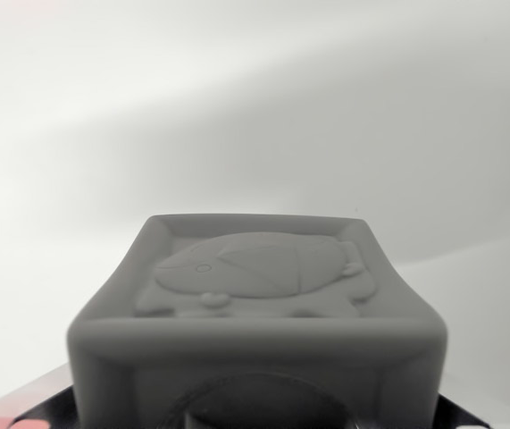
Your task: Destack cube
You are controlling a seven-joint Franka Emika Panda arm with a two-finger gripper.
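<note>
Gray cube (pixel 259 313) with a raised animal figure on its top face fills the lower center of the frame, nothing visible under it, fingers out of view so grip unknown; can't judge if it's lifted off yet.

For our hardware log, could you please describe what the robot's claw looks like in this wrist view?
Little shows: the grey cube hides most of the claw. Only black slivers appear at both bottom corners, with a blurred pinkish-red patch at the wrist view's left. No cables or markings show.
</note>
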